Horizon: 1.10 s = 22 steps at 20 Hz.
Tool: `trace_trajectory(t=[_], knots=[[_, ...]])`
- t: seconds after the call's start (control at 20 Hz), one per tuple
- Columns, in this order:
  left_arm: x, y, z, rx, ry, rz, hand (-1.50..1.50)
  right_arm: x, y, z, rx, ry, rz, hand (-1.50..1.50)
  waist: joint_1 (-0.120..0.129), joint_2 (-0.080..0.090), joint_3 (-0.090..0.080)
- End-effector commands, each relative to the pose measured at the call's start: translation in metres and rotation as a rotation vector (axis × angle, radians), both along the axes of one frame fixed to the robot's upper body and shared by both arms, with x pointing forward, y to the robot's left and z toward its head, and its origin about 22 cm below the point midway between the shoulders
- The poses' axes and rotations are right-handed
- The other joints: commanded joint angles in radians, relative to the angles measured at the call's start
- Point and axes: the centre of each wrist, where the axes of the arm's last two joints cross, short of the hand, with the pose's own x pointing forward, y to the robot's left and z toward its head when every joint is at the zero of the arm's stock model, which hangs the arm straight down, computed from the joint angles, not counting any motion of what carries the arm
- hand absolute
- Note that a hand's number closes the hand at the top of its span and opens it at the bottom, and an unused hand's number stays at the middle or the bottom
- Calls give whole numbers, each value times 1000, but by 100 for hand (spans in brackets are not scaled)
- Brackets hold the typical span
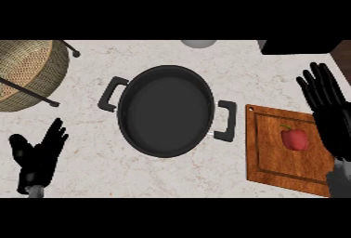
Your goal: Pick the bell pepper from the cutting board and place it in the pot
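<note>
Still on the cutting board [274,162] – red bell pepper [295,139], not in the pot [165,111].
Squat in view, green stem up toward the far edge. Right hand [329,116] just beside, fingers straight and spread, hiding the board's right side. Left hand [37,155] low at left, fingers straight – close together. Basket [31,69] cut off at top left.

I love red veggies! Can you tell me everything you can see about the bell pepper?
The bell pepper is small, shiny red, with a little green stem on top. It looks whole, not cut. It lies on the brown wooden cutting board, right of the dark pot. Only the board touches it. The right hand hangs open just beside it, fingers straight, not holding it.
</note>
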Motion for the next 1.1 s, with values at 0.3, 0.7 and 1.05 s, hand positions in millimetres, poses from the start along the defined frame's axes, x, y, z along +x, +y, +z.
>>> trace_trajectory(t=[0.3,0.7,1.05], knots=[[36,-52,53,-33,-227,-212,0,17,10,72,-681,-109,423,-150,27,-41,-67],[39,-74,88,-78,-287,-255,0,-24,-72,37,-731,-456,340,-150,-20,13,-28],[33,-100,82,-94,-282,-249,0,-51,-97,92,-1127,-351,301,-150,-25,12,-32]])
